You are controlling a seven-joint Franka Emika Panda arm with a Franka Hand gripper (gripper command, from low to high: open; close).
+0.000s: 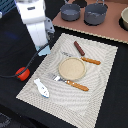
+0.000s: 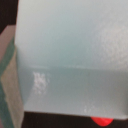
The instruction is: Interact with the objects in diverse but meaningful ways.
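Exterior view: a dark bench (image 1: 107,107) carries a pale woven placemat (image 1: 102,70). On it lie one round tan plate (image 1: 72,68), one wooden-handled fork (image 1: 70,82), one wooden-handled knife (image 1: 82,58), one dark brown sausage-like stick (image 1: 79,48) and, at the near left corner, one white-and-blue fish-like piece (image 1: 41,87). One red tomato-like ball (image 1: 22,73) lies off the mat at the left. Two grey pots (image 1: 83,12) stand far back on a tan board (image 1: 95,28). The white arm (image 1: 34,22) hides its claw; I cannot tell its state.

Wrist view: a light blue carton-shaped block (image 2: 70,55) fills the frame, blurred, with a red sliver of the ball (image 2: 102,121) at its edge.

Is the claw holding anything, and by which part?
I cannot tell whether it holds anything, or by which part. The wrist view is filled by a light blue block; the claw's fingers aren't visible in either view.
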